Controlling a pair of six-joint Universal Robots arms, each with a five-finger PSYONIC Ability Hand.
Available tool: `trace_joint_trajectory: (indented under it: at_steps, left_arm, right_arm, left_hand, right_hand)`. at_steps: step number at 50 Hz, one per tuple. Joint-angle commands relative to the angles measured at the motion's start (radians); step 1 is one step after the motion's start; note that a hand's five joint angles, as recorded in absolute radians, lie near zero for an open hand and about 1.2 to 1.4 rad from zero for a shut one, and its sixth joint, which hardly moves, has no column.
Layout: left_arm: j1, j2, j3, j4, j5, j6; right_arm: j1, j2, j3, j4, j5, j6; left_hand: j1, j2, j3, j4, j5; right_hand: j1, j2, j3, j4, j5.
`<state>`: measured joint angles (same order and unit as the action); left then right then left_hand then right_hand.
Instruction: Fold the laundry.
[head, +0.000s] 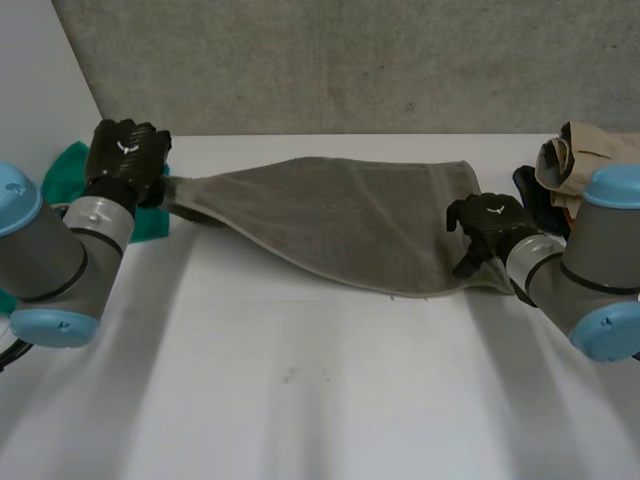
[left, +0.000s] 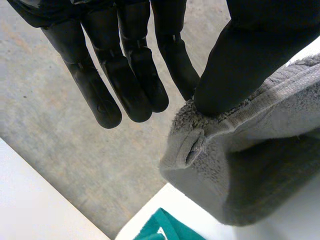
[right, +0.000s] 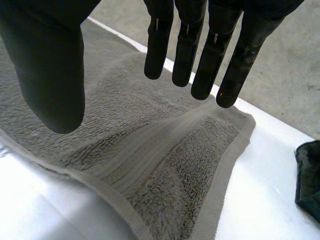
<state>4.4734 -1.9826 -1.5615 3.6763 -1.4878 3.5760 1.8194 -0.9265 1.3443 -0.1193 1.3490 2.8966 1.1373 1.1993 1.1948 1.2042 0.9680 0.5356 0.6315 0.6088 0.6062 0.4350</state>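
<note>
Left hand (left: 227, 70) pinches towel (head: 340, 215) corner, right hand (right: 187, 45) spread above its far end, green cloth (head: 55, 175) and beige cloth (head: 585, 150) beyond either end.

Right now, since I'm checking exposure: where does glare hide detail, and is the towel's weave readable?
Right wrist view: the table beside the grey towel is blown white, its weave reads well. Left wrist view: the left hand is near-black. Head view: no glare.
</note>
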Motion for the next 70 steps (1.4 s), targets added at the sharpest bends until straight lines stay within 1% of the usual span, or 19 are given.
trace_joint_trajectory:
  at_steps: [1,6,11,16,20,28,35,47,49,51,52,53,55,59,63,64,67,68,70]
  left_arm:
    - [0.006,-0.01,0.052,-0.004,-0.003,0.0]
    - [0.006,-0.025,0.081,-0.005,-0.003,0.001]
    - [0.004,-0.045,0.104,-0.018,-0.003,0.001]
    - [0.003,-0.047,0.12,-0.032,-0.003,0.003]
    - [-0.002,-0.045,0.127,-0.032,-0.003,0.003]
    - [-0.006,-0.044,0.129,-0.032,-0.003,0.003]
    - [-0.006,-0.042,0.13,-0.032,-0.003,0.003]
    - [-0.009,-0.035,0.132,-0.036,-0.003,0.003]
    - [-0.008,-0.035,0.132,-0.038,-0.003,0.003]
    - [-0.006,-0.036,0.132,-0.038,-0.003,0.003]
    - [-0.003,-0.038,0.132,-0.038,-0.005,0.003]
    - [-0.003,-0.038,0.132,-0.039,-0.005,0.001]
    - [-0.003,-0.041,0.129,-0.042,-0.005,0.003]
    - [-0.002,-0.042,0.117,-0.077,-0.006,0.003]
    - [-0.005,-0.035,0.112,-0.169,-0.008,0.007]
    - [-0.002,-0.03,0.107,-0.223,-0.008,0.009]
    - [0.001,-0.021,0.1,-0.315,-0.009,0.013]
    - [0.001,-0.007,0.092,-0.381,-0.009,0.021]
    - [0.006,0.013,0.083,-0.445,-0.009,0.03]
  right_arm:
    - [-0.04,0.035,-0.076,0.093,-0.01,-0.016]
    - [-0.054,0.069,-0.106,0.174,-0.042,-0.019]
    - [-0.078,0.064,-0.097,0.228,-0.074,-0.039]
    - [-0.091,0.077,-0.07,0.225,-0.096,-0.146]
    - [-0.092,0.107,-0.077,0.207,-0.097,-0.184]
    - [-0.091,0.147,-0.115,0.141,-0.099,-0.188]
    - [-0.089,0.179,-0.175,0.138,-0.096,-0.18]
    - [-0.087,0.25,-0.319,0.135,-0.082,-0.177]
    - [-0.086,0.261,-0.338,0.135,-0.082,-0.175]
    - [-0.084,0.276,-0.365,0.142,-0.082,-0.165]
    - [-0.084,0.285,-0.378,0.15,-0.083,-0.159]
    - [-0.084,0.29,-0.382,0.155,-0.083,-0.157]
    - [-0.083,0.29,-0.387,0.171,-0.083,-0.155]
    - [-0.077,0.262,-0.379,0.242,-0.097,-0.158]
    - [-0.094,0.184,-0.349,0.345,-0.136,-0.175]
    - [-0.097,0.16,-0.34,0.41,-0.143,-0.203]
    - [-0.115,0.132,-0.317,0.516,-0.148,-0.281]
    - [-0.133,0.106,-0.291,0.588,-0.142,-0.346]
    - [-0.153,0.071,-0.242,0.665,-0.131,-0.428]
  left_hand:
    - [0.259,0.197,0.201,0.192,0.254]
    - [0.259,0.197,0.201,0.192,0.254]
    - [0.259,0.197,0.201,0.192,0.254]
    - [0.259,0.197,0.201,0.192,0.254]
    - [0.259,0.197,0.201,0.192,0.254]
    - [0.259,0.197,0.201,0.192,0.254]
    - [0.259,0.197,0.201,0.192,0.254]
    - [0.259,0.197,0.201,0.192,0.254]
    - [0.259,0.197,0.201,0.192,0.254]
    - [0.259,0.197,0.201,0.192,0.254]
    - [0.259,0.197,0.201,0.192,0.254]
    - [0.259,0.197,0.201,0.192,0.254]
    - [0.259,0.197,0.201,0.192,0.254]
    - [0.259,0.197,0.201,0.192,0.254]
    - [0.259,0.197,0.201,0.192,0.254]
    - [0.259,0.197,0.201,0.192,0.254]
    - [0.259,0.197,0.201,0.192,0.254]
    - [0.259,0.197,0.201,0.192,0.254]
    - [0.259,0.197,0.201,0.192,0.254]
  right_hand:
    - [0.125,0.029,0.052,0.054,0.051]
    - [0.122,0.026,0.049,0.051,0.048]
    - [0.125,0.029,0.052,0.054,0.051]
    - [0.125,0.029,0.052,0.054,0.051]
    - [0.151,0.055,0.078,0.081,0.077]
    - [0.257,0.161,0.184,0.186,0.183]
    - [0.354,0.258,0.28,0.283,0.28]
    - [0.371,0.275,0.298,0.301,0.297]
    - [0.424,0.328,0.351,0.353,0.35]
    - [0.6,0.504,0.527,0.529,0.526]
    - [0.766,0.67,0.693,0.695,0.692]
    - [0.86,0.764,0.787,0.789,0.786]
    - [0.861,0.765,0.787,0.79,0.787]
    - [0.861,0.765,0.787,0.79,0.787]
    - [0.861,0.765,0.787,0.79,0.787]
    - [0.861,0.765,0.787,0.79,0.787]
    - [0.861,0.765,0.787,0.79,0.787]
    - [0.861,0.765,0.787,0.79,0.787]
    - [0.861,0.765,0.787,0.79,0.787]
